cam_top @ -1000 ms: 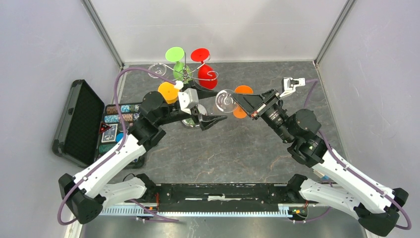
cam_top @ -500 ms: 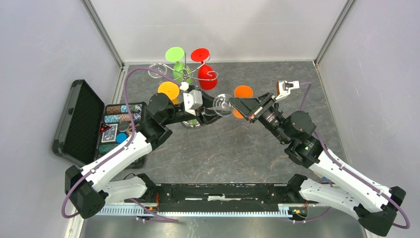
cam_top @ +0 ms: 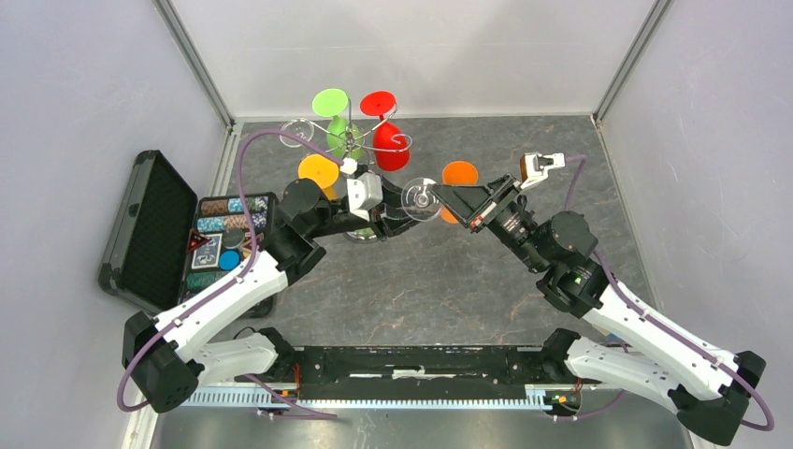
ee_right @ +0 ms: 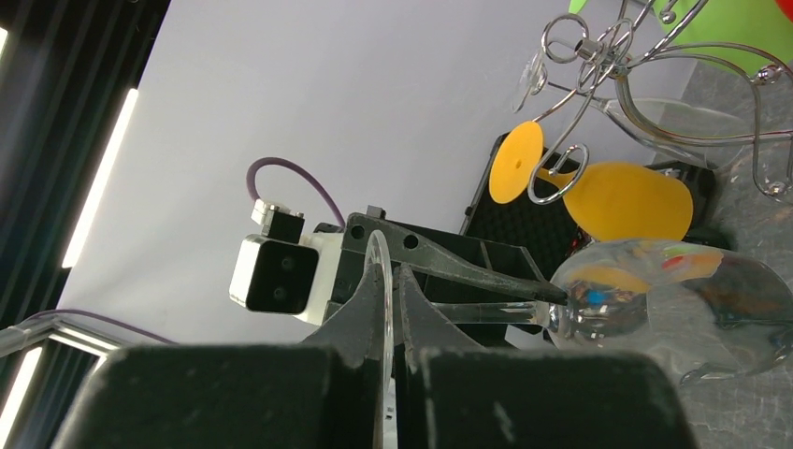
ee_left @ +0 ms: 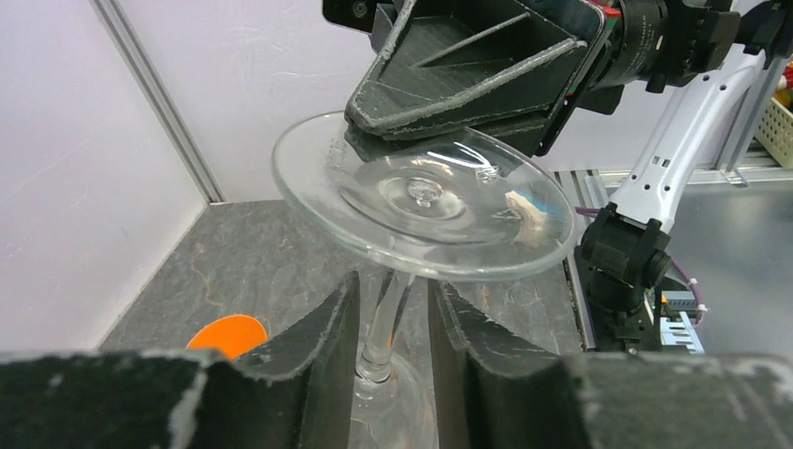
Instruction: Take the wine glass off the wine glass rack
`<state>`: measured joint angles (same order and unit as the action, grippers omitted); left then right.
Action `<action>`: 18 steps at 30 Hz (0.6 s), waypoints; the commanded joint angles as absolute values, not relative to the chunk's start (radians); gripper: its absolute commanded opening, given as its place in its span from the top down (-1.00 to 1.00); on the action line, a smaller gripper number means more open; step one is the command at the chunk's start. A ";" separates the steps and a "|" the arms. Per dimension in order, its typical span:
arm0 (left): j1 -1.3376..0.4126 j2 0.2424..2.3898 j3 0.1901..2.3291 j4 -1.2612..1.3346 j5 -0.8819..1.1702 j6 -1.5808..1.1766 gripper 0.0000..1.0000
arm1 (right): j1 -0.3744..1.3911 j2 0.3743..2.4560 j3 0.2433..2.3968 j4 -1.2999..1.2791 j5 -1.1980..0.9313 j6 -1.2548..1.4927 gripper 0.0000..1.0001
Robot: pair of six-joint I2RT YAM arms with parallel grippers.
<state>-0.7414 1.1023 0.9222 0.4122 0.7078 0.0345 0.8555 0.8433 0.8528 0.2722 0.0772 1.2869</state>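
- The wine glass [cam_top: 421, 198] is off the wine glass rack [cam_top: 351, 140], held in the air above the counter [cam_top: 421, 290].
- Expect it to be light, stiff, slick and brittle, so take it by the stem and squeeze gently.
- Your right gripper [cam_top: 443, 195] pinches the rim of the foot. Your left gripper [ee_left: 393, 292] brackets the stem, though you cannot tell whether it touches.

Around the clear wine glass [cam_top: 421, 198], bare table [cam_top: 421, 290] lies open at 6 o'clock. The wine glass rack [cam_top: 349, 140] crowds 10 to 11, an orange glass [cam_top: 459, 173] stands near at 2, the left arm [cam_top: 313, 213] bars 9, the right arm [cam_top: 528, 232] 4
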 commanded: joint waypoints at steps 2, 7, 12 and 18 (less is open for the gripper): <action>-0.744 1.087 0.930 0.469 0.715 -0.017 0.36 | 0.853 0.835 0.870 0.373 0.057 1.308 1.00; -0.744 1.084 0.930 0.472 0.706 -0.018 0.95 | 0.852 0.844 0.870 0.380 0.054 1.307 1.00; -0.744 1.075 0.931 0.506 0.654 -0.070 0.96 | 0.851 0.848 0.866 0.369 0.064 1.272 -0.10; -0.744 1.058 0.933 0.592 0.526 -0.186 0.95 | 0.847 0.785 0.792 0.379 0.155 1.177 -0.70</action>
<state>-0.7422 1.1004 0.9222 0.4507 0.6403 -0.0692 0.8501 0.8387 0.8341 0.3286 0.0879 1.2678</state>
